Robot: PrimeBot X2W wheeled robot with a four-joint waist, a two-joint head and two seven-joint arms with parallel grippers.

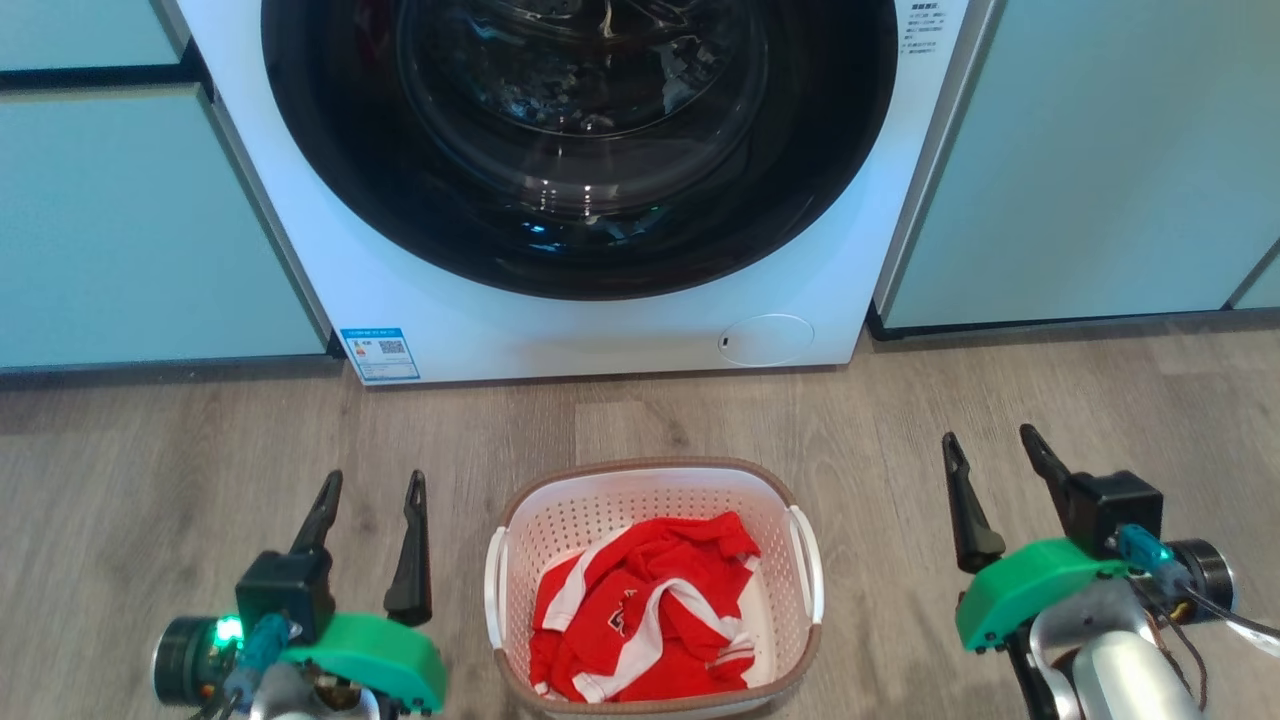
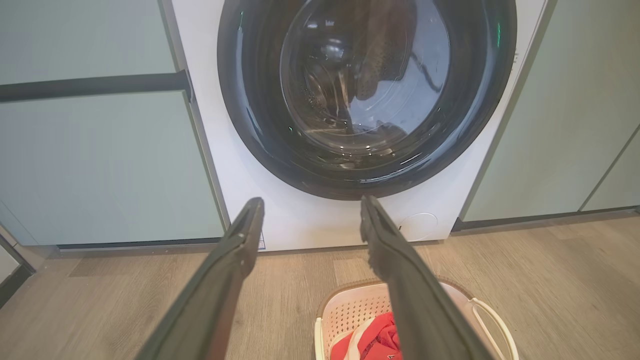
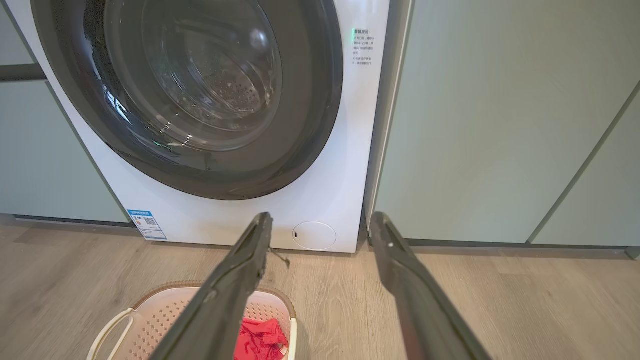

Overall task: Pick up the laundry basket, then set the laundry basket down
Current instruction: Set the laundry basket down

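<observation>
The left claw (image 1: 374, 480) and right claw (image 1: 989, 437) are held open either side of the basket (image 1: 650, 466), which is not yet grasped.

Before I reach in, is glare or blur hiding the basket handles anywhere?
Head view: laundry basket sharp, evenly lit, both handles clear; glare sits on the washing machine door. Left wrist view: right finger crosses the basket. Right wrist view: left finger covers its middle.
</observation>
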